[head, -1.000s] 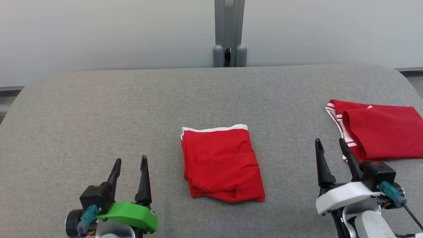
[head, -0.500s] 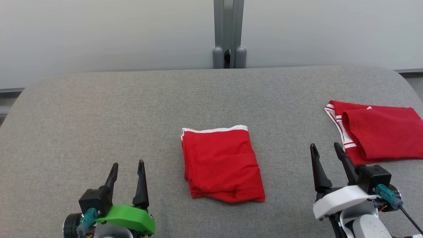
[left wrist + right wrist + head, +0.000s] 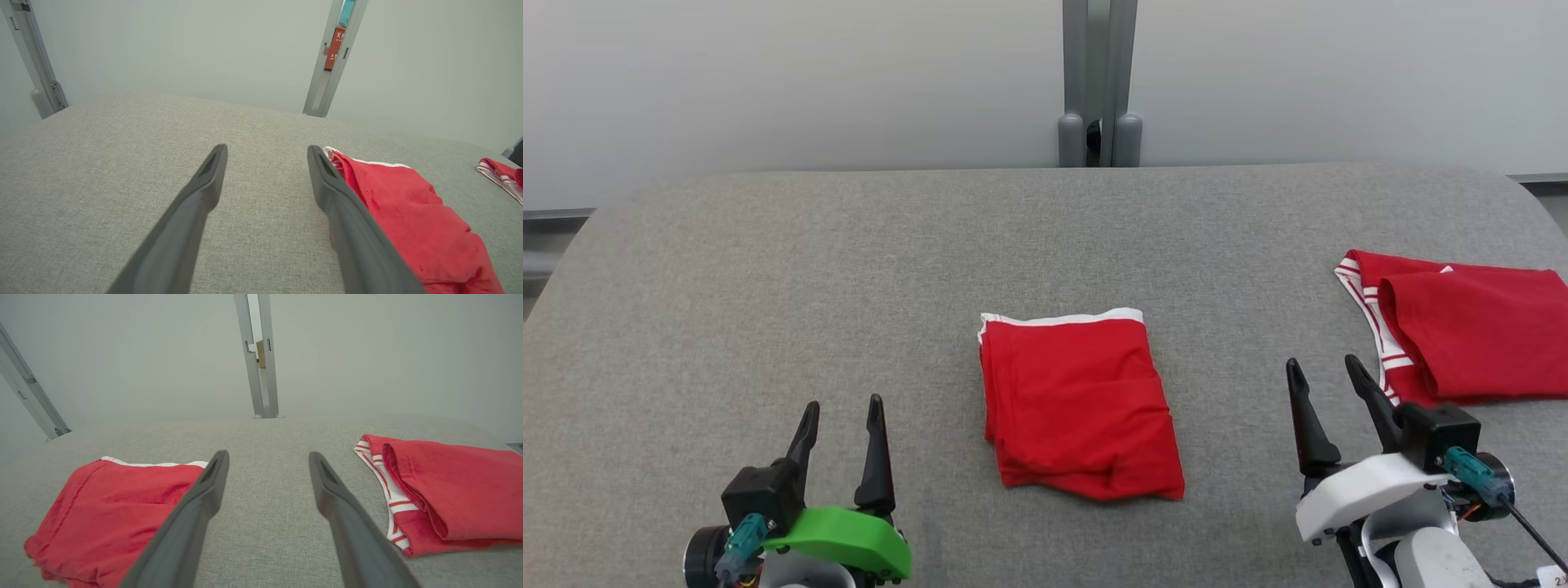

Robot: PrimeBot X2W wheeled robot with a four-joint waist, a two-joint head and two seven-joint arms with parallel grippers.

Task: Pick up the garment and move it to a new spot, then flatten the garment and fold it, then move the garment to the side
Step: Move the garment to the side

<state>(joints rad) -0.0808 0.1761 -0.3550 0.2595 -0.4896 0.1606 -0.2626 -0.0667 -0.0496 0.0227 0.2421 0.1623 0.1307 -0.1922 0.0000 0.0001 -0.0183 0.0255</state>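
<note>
A red garment with a white band along its far edge lies folded in the middle of the grey padded table. My left gripper stands open near the front edge, left of the garment and apart from it. In the left wrist view the left gripper holds nothing, with the garment to its right. My right gripper is open on the garment's right, above bare table. In the right wrist view the right gripper is empty, with the garment at its left.
A second folded red garment with red-and-white striped trim lies at the table's right edge, just right of my right gripper; it also shows as the striped garment. A grey post stands behind the table against pale wall panels.
The head view has shifted slightly. Both grippers have drawn back a little toward the near edge, still open. Both garments lie where they were.
</note>
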